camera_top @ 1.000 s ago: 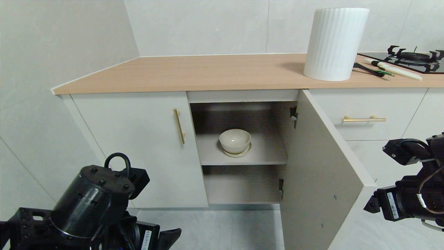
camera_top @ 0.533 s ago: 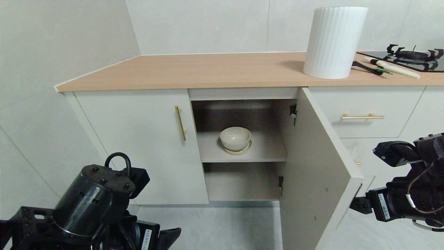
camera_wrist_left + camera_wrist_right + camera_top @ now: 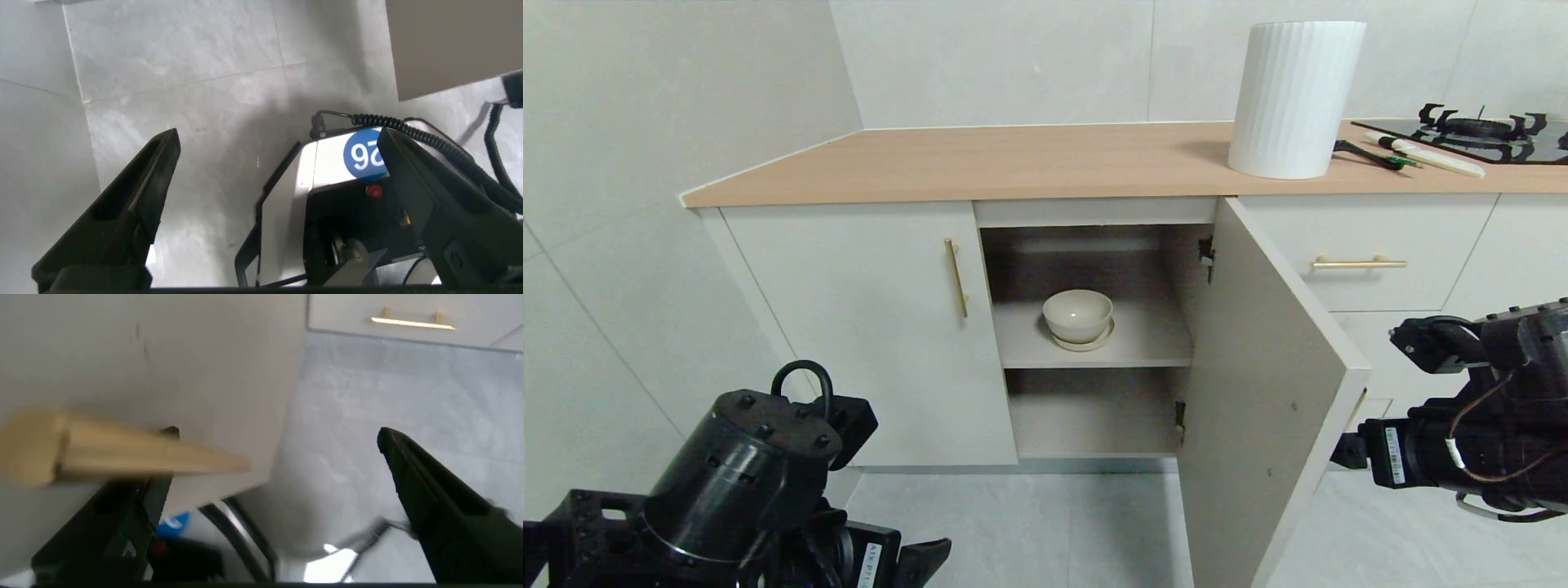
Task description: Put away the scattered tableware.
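The bowl (image 3: 1077,314) sits on a small plate (image 3: 1081,342) on the upper shelf (image 3: 1147,343) of the open cabinet, under the tabletop (image 3: 1013,159). It lies left of and farther than the right hand (image 3: 276,441), with the swung-out cabinet door (image 3: 1258,359) between them. That hand is on the door's outer side with its fingers spread wide; the brass door handle (image 3: 122,449) lies just beside one finger, and nothing is gripped. The right arm reaches in level from the right. The left hand (image 3: 278,139) hangs low at the near left over the floor (image 3: 204,73), well apart from the bowl, fingers spread and holding nothing.
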